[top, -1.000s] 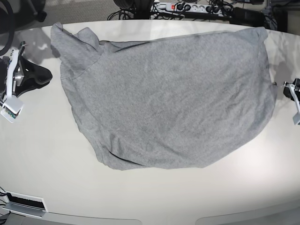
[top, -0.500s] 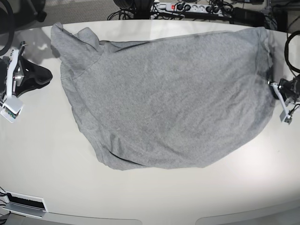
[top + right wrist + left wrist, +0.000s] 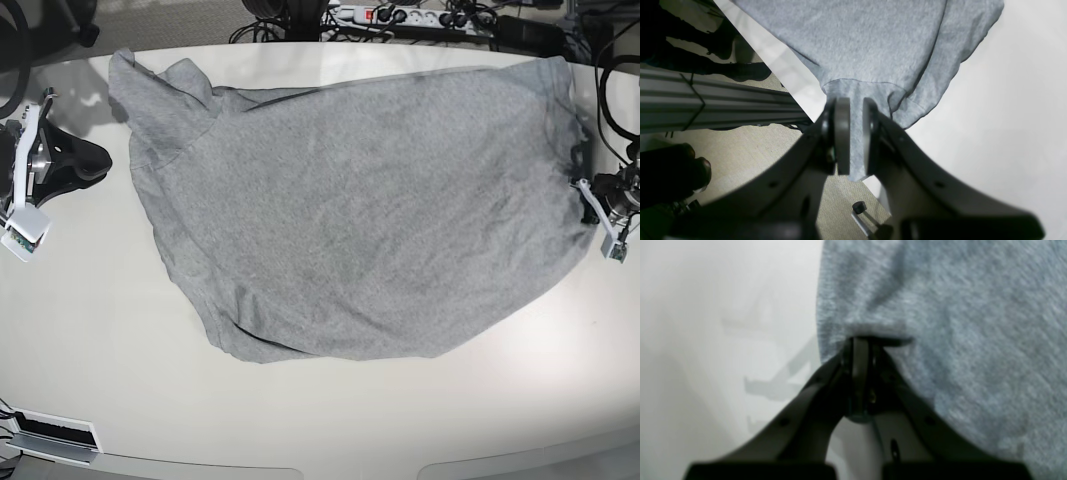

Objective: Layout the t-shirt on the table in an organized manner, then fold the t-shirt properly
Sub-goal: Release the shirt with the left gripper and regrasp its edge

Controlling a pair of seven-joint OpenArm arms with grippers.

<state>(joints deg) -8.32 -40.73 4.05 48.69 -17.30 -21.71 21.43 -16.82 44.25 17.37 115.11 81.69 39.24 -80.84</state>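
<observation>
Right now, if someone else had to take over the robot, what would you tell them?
Left gripper: shut, pinching the grey t-shirt at its edge on that arm's side.
Right gripper: slightly open, holding nothing, raised above the table apart from the shirt.
T-shirt: lies plain side up across the middle of the table, roughly spread. The sleeve end near the right gripper is bunched and the near hem is rumpled.
Done: shirt mostly laid out.
Left: smooth out the bunched sleeve and hem, then do all the folds.
</observation>
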